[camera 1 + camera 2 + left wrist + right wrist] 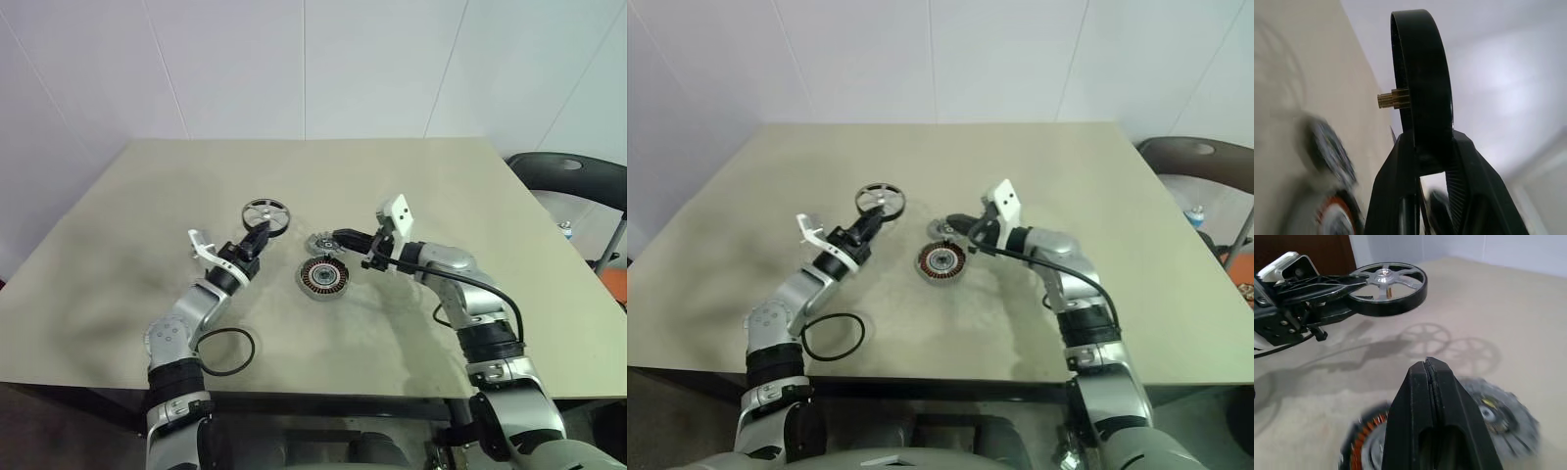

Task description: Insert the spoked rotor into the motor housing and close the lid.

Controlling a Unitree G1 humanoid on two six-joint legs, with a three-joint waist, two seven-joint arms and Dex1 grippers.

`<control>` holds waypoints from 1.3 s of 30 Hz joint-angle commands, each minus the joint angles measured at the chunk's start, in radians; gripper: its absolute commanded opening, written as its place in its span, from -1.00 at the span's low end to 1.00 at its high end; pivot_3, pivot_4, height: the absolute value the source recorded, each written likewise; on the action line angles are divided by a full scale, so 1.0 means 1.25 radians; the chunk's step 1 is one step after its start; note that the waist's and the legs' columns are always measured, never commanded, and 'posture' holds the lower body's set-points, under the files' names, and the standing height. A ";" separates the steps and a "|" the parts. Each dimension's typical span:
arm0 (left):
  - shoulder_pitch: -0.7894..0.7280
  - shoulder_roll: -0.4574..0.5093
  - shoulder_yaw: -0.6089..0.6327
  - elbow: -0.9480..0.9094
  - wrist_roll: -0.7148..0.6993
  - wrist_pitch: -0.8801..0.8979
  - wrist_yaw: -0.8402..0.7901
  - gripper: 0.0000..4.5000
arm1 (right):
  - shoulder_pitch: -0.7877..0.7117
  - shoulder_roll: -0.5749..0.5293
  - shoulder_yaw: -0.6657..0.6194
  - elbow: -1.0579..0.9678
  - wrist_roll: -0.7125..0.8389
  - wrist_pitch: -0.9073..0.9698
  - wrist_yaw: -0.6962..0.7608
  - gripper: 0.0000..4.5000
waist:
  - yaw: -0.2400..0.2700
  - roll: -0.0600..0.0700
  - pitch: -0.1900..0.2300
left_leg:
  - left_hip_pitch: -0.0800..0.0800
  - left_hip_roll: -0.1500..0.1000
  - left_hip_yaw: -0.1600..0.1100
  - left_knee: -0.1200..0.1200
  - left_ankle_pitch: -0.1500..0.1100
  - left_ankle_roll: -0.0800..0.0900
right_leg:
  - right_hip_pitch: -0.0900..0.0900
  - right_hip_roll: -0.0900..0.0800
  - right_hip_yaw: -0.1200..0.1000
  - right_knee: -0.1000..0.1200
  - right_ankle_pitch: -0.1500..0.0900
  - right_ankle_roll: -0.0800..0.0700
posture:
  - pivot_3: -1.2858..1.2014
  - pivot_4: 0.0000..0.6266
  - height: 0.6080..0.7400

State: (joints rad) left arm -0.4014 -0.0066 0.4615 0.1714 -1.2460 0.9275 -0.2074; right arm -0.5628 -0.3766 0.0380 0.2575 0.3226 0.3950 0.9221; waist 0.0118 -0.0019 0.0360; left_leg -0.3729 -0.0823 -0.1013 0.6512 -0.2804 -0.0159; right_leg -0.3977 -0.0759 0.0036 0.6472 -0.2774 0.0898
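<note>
The spoked rotor (266, 212), a dark-rimmed wheel with silver spokes, hangs above the table with my left gripper (259, 233) shut on its near rim. The left wrist view shows the rotor (1422, 73) edge-on, its rim pinched between the two fingers (1396, 186), a brass shaft stub sticking out of its hub. The motor housing (323, 278), with copper-brown windings around a silver centre, lies flat on the table (441, 176). Just behind it rests the ridged silver lid (319, 245). My right gripper (337, 237) is shut and empty, its tip in the air well above the table.
A black cable loops out from my left arm. A dark chair (578, 186) stands off the table's right side. Bare tabletop stretches behind and to both sides of the parts.
</note>
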 commanded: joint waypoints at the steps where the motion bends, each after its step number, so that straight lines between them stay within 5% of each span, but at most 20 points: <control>1: -0.025 0.018 -0.048 0.044 0.009 0.042 -0.055 -0.82 | 0.012 -0.053 -0.033 -0.028 0.023 0.008 0.039 -1.00 | 0.000 0.000 0.000 | 0.000 0.000 0.000 0.000 0.000 0.000 | 0.000 0.000 0.000 0.000 0.000 0.000 | 0.03 -1.00 1.00; 14: -0.062 0.040 -0.137 0.204 0.111 0.127 -0.171 -0.82 | 0.093 -0.110 -0.050 -0.112 0.048 0.045 0.033 -1.00 | 0.000 0.000 0.000 | 0.000 0.000 0.000 0.000 0.000 0.000 | 0.000 0.000 0.000 0.000 0.000 0.000 | 0.03 -1.00 1.00; 39: 0.002 -0.007 -0.059 0.158 0.110 0.164 -0.098 -0.82 | 0.076 -0.097 -0.037 -0.097 0.043 0.041 0.012 -1.00 | -0.004 -0.001 -0.001 | 0.001 0.000 0.000 0.000 0.000 0.000 | 0.000 0.000 0.000 0.001 0.000 0.000 | 0.03 -1.00 1.00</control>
State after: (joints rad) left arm -0.4224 -0.0154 0.3623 0.3735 -1.0904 1.1226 -0.3419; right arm -0.4401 -0.5035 -0.0066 0.1438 0.3721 0.4702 0.9335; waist 0.0073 -0.0030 0.0352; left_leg -0.3718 -0.0819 -0.1013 0.6514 -0.2803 -0.0159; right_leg -0.3972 -0.0761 0.0038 0.6479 -0.2773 0.0898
